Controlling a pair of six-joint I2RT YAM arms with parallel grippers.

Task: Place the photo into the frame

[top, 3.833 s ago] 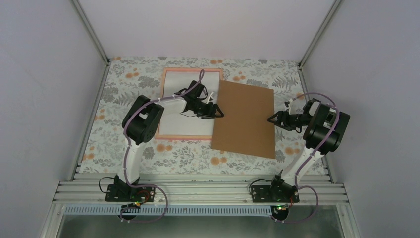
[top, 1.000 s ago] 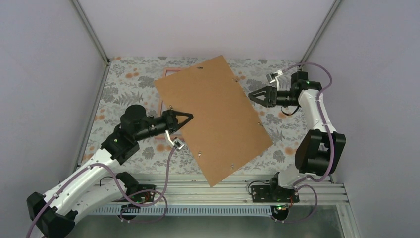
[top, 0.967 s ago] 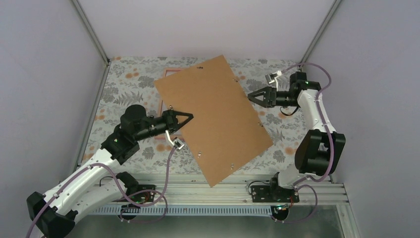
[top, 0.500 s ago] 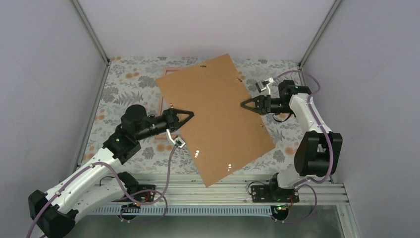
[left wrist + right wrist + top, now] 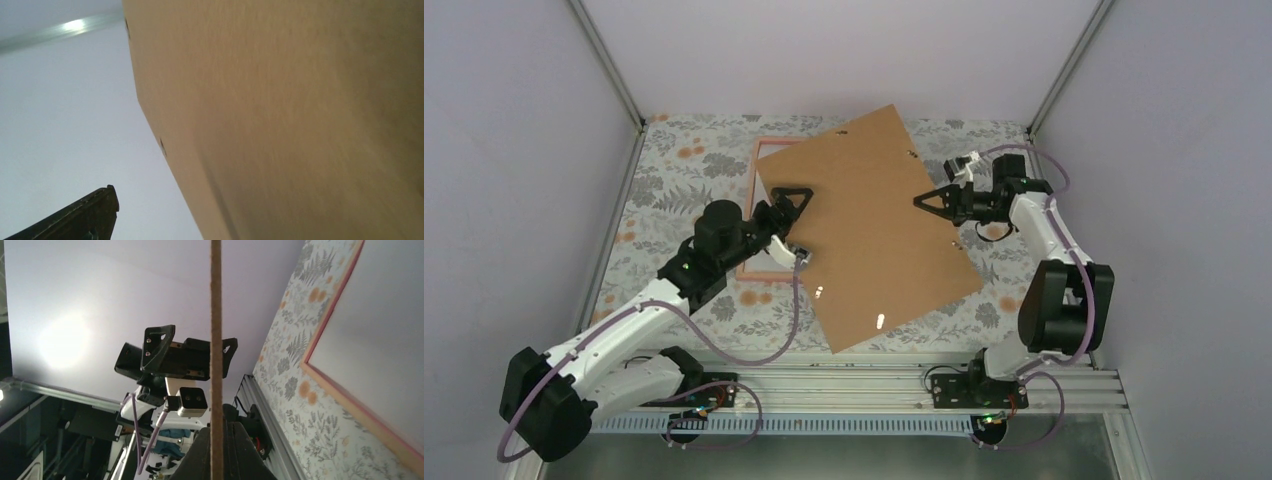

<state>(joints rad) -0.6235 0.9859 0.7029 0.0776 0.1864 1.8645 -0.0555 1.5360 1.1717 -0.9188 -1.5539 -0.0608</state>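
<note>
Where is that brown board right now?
Top view: the brown board hangs mid-table, over the pink frame, pinched at its right edge by the right hand.

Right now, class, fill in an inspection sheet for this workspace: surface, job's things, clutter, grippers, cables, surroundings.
Surface: floral-patterned table cover, lying flat.
Job's things: pink frame lies on the cover, largely hidden under the board; photo nothing seen.
Clutter: brown backing board, held up and tilted over the frame.
Grippers: right gripper shut on the board's right edge; left gripper open, fingers either side of its left edge.
Cables: purple cables run along both arms.
Surroundings: pale walls; aluminium rail at the near edge.
</note>
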